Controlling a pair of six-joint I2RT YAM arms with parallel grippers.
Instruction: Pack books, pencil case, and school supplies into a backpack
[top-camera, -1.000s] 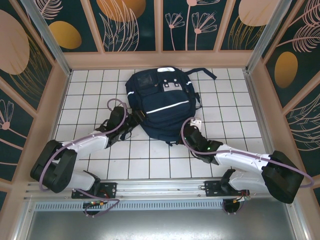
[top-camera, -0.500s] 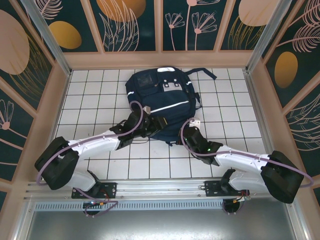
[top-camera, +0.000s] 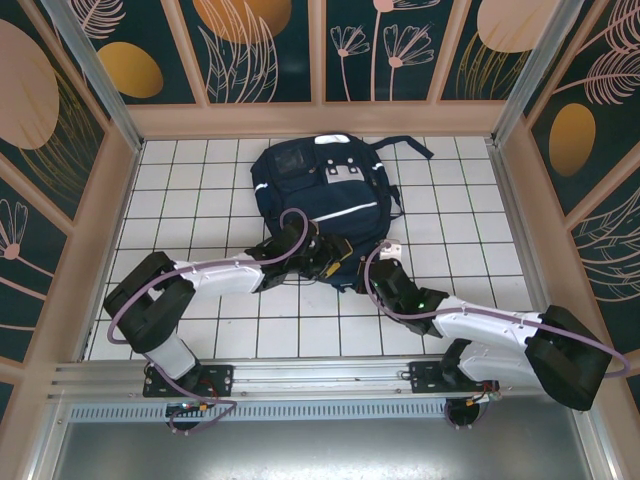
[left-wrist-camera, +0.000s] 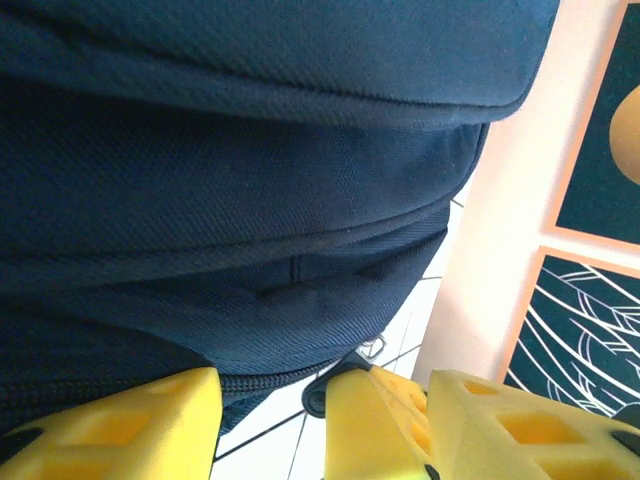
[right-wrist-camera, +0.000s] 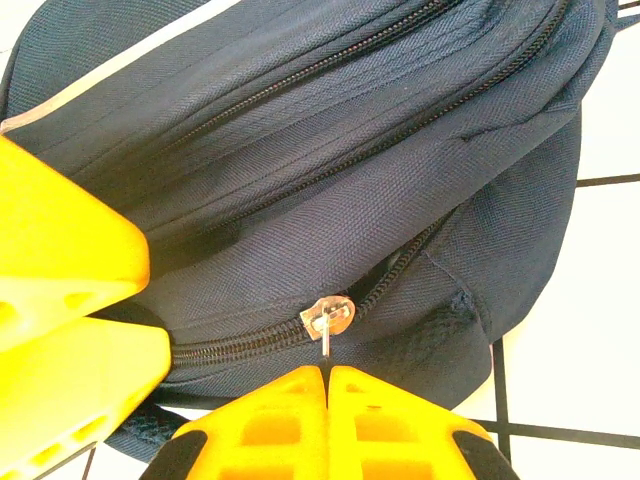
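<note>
Right wrist: right jaws closed on zipper pull (right-wrist-camera: 327, 318) of backpack (right-wrist-camera: 400, 150).

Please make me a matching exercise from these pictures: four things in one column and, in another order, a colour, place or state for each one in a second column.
Column one
1 backpack
2 stripe
3 left gripper
4 right gripper

Column two
A shut on the zipper pull
B navy, lying on the white tiles
C jaws apart, at the backpack's near end
D white, across the backpack's front

Pairs: 1-B, 2-D, 3-C, 4-A
</note>
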